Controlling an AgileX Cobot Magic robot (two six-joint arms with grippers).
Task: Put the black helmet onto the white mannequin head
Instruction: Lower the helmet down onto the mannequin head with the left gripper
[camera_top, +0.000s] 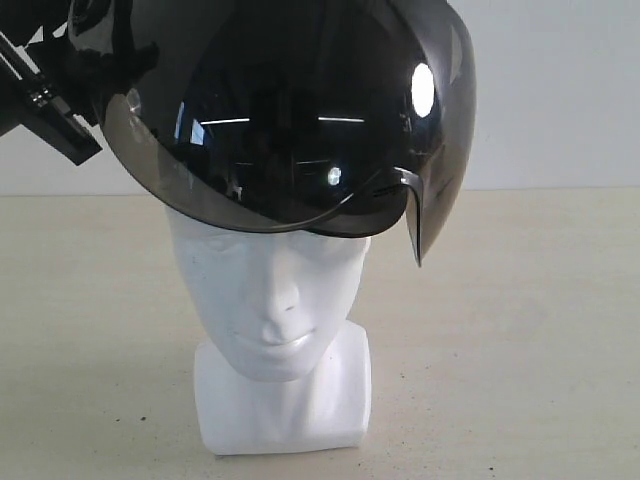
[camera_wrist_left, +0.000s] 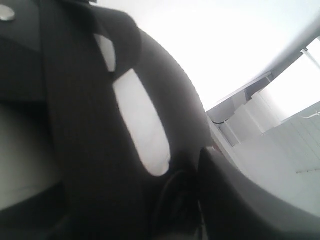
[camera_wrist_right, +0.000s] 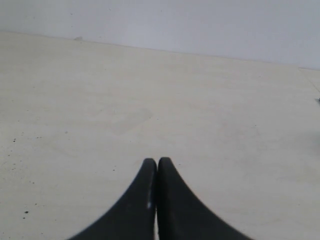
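The black helmet (camera_top: 290, 110) hangs tilted over the white mannequin head (camera_top: 275, 300), and its smoky visor (camera_top: 250, 190) covers the forehead and eyes. Nose, mouth and the blocky neck base (camera_top: 290, 400) show below it. My left gripper (camera_top: 60, 120) holds the helmet's rim at the upper left. The left wrist view is filled at the left and middle by the helmet's dark straps and padding (camera_wrist_left: 80, 140), with one finger (camera_wrist_left: 240, 200) beside it. Over bare table, away from the head, my right gripper (camera_wrist_right: 157, 162) is shut with nothing in it. It does not show in the exterior view.
The mannequin stands on a pale beige table (camera_top: 520, 330) in front of a white wall (camera_top: 560, 90). The right wrist view shows my closed fingertips, tabletop (camera_wrist_right: 150, 100) and the wall behind it.
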